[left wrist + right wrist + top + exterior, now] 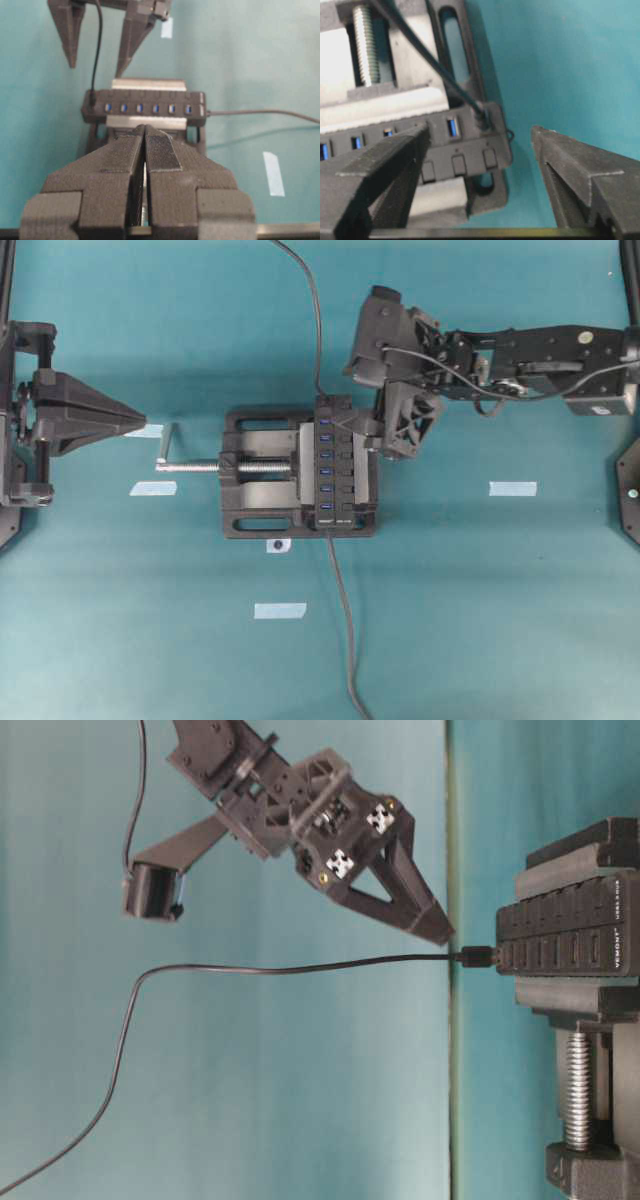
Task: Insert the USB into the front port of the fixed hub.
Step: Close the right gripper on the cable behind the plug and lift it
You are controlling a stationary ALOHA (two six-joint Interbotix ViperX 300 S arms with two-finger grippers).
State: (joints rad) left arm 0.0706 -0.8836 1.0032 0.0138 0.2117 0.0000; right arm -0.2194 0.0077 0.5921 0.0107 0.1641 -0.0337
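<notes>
Teal counter (pixel 480 590) lies under everything. Above it the right pincer (pixel 440 932) stands released, fingers spread wide and holding nothing, beside the USB (pixel 473 958), which already sits plugged into the end port of the fixed hub (pixel 338 462); its thin cable (pixel 250 970) trails away slack. A black vise (pixel 260 472) clamps the hub so it cannot slide under the push. Well apart, the left pincer (pixel 144 165) waits clenched and empty.

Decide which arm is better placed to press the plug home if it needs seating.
Right. Its open gripper hangs beside the USB at the hub; the left gripper sits shut beyond the vise.
</notes>
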